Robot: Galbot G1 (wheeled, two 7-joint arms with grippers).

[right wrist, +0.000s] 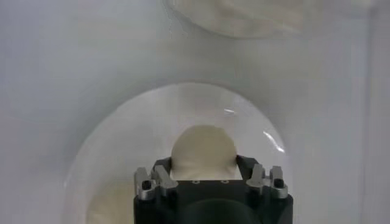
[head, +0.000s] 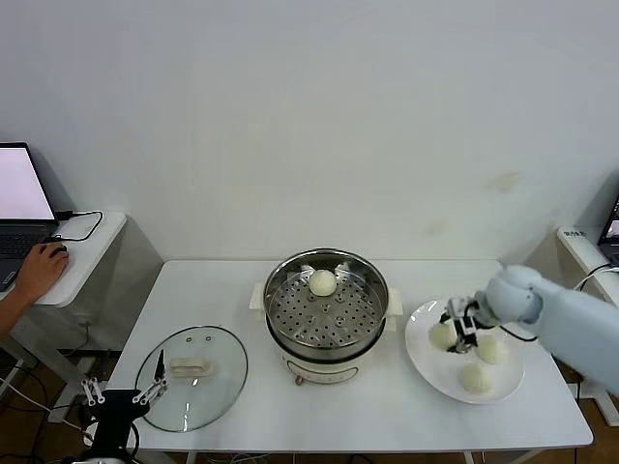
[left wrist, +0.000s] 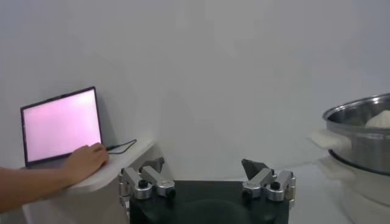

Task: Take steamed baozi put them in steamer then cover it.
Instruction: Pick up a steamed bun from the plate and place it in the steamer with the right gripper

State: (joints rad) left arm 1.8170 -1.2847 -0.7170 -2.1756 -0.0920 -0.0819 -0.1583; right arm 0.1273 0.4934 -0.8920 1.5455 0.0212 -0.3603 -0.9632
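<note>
One steamed baozi [head: 322, 282] lies on the perforated tray of the steamer [head: 274, 290] at the table's middle. Three more sit on a white plate [head: 435, 372] to the right. My right gripper [head: 455, 329] is down on the plate's left side, shut on the nearest baozi [head: 443, 335]. In the right wrist view the fingers press both sides of that baozi [right wrist: 203, 149]. The cover [head: 191, 377], a glass lid, lies flat at the table's front left. My left gripper [head: 124, 391] hangs open and empty at the front-left table edge by the lid.
A side table at the far left holds a laptop [head: 19, 193], and a person's hand [head: 39, 271] rests there. The steamer's side handles [head: 395, 302] stick out to the left and right. In the left wrist view the steamer [left wrist: 359, 131] stands off to one side.
</note>
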